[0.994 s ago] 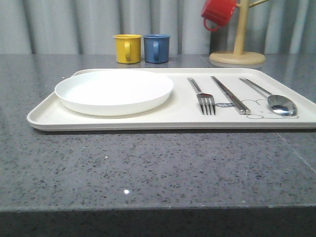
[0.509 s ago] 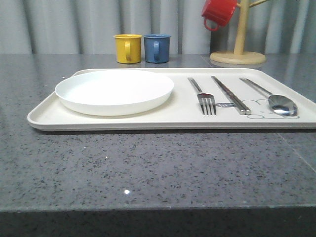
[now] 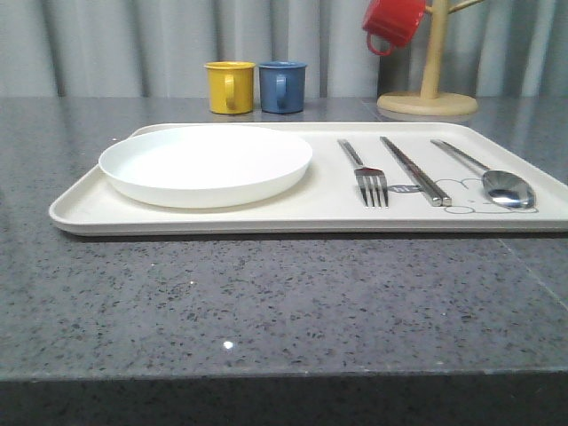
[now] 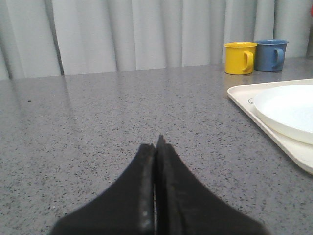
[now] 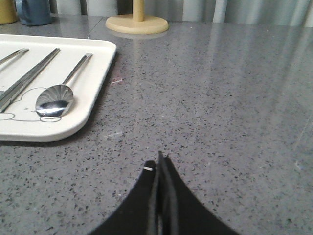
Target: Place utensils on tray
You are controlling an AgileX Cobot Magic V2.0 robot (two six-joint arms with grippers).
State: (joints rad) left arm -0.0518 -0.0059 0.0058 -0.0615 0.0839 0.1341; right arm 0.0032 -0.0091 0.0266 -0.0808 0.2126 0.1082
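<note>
Cream and flat, the rectangular rabbit-print tray [image 3: 222,217] is already carrying everything: the shallow round white plate [image 3: 205,164] toward its left, then the slim steel fork [image 3: 364,171], the pair of steel chopsticks [image 3: 414,169] and the steel spoon [image 3: 493,177] lying side by side. I am seeing the left gripper [image 4: 156,147] and right gripper [image 5: 160,164] pressed closed on nothing, resting low over the speckled grey counter [image 3: 266,302], one either side of the tray. The risk I am judging: an arm swinging inward could clip the tray rim and scatter the cutlery (steel slides easily). The yellow mug [image 3: 230,87], blue mug [image 3: 282,86] and wooden mug stand [image 3: 429,93] holding a red mug [image 3: 391,22] are standing behind, the stand well apart.

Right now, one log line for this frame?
tray: plate, fork, chopsticks, spoon on it | left gripper shut | right gripper shut
</note>
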